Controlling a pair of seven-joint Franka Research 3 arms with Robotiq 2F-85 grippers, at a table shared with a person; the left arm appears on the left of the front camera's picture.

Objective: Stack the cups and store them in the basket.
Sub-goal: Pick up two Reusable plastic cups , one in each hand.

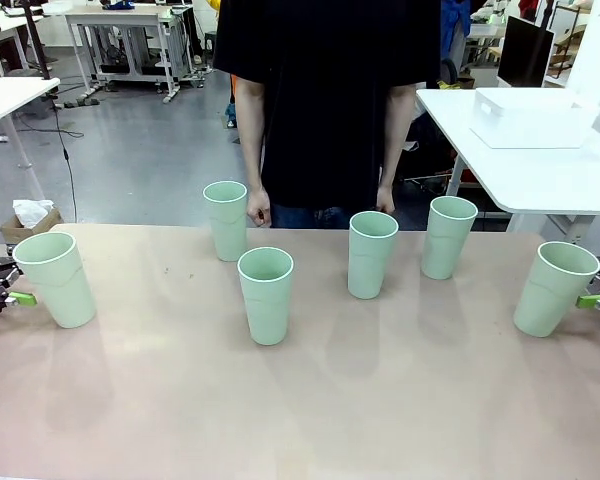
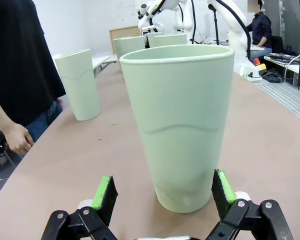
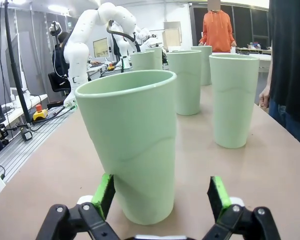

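Note:
Six pale mint-green cups stand upright on the table: far left (image 1: 56, 279), back left (image 1: 226, 220), front middle (image 1: 266, 296), middle (image 1: 372, 254), right of middle (image 1: 448, 237) and far right (image 1: 555, 289). My left gripper (image 1: 14, 292) is open at the far-left cup (image 2: 180, 125), whose base sits between the green pads (image 2: 105, 192), closer to the right one. My right gripper (image 1: 593, 298) is open at the far-right cup (image 3: 127, 145), whose base is nearer the left pad (image 3: 105, 192). The white basket (image 1: 533, 118) rests on a separate white table at the back right.
A person in a black shirt stands at the table's far edge, hands (image 1: 258, 210) hanging just behind the back cups. The near half of the tan table (image 1: 310, 410) is bare. Other tables and robot arms stand farther off.

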